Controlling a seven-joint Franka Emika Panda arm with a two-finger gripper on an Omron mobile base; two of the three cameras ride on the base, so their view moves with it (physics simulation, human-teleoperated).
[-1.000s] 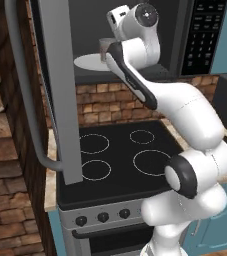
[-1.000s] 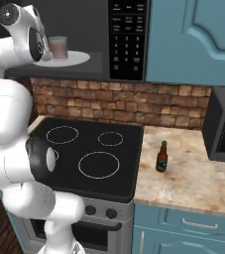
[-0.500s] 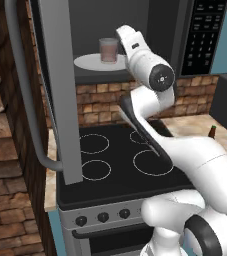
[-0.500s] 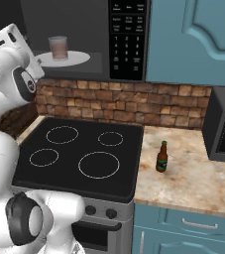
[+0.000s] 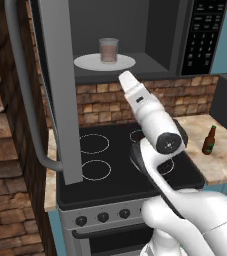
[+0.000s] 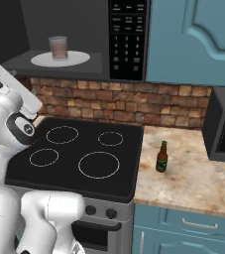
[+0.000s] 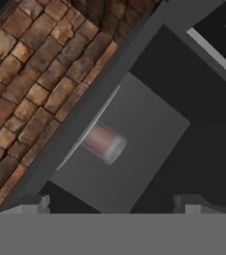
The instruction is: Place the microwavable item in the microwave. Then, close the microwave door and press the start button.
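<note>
Pinkish-grey cup (image 5: pixel 108 50), white plate (image 5: pixel 87 62)

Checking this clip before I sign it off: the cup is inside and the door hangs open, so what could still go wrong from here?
1. The microwave door stands wide open to the left; the arm must swing around it to reach the handle, and could knock it awkwardly.
2. The glass cup stands upright on the turntable plate; a hard door slam might tip it.
3. The open claw sits below the cavity, so rising carelessly could hit the microwave underside.
</note>
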